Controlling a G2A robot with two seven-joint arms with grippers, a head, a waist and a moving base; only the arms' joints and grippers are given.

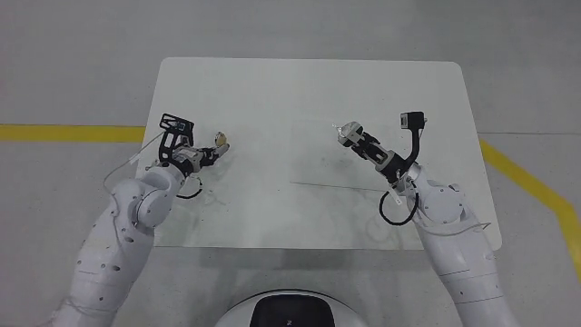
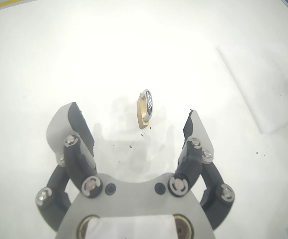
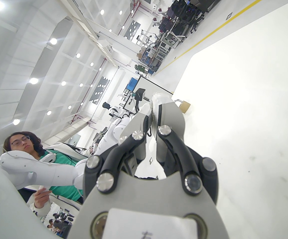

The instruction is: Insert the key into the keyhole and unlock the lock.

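Rigid, likely slick brass padlock (image 2: 141,113) stands just ahead of the released left gripper (image 2: 132,111); pinch its flat sides; right gripper (image 3: 154,105) clenched

Glossy white jointed arms (image 1: 136,209), black cables (image 1: 392,214), grey metal jaws with black pads (image 2: 80,125), silver screws (image 2: 91,185)

padlock (image 3: 185,106) half hidden behind right gripper (image 3: 152,103) (right wrist view), item (image 1: 341,131) it pinches too small to tell
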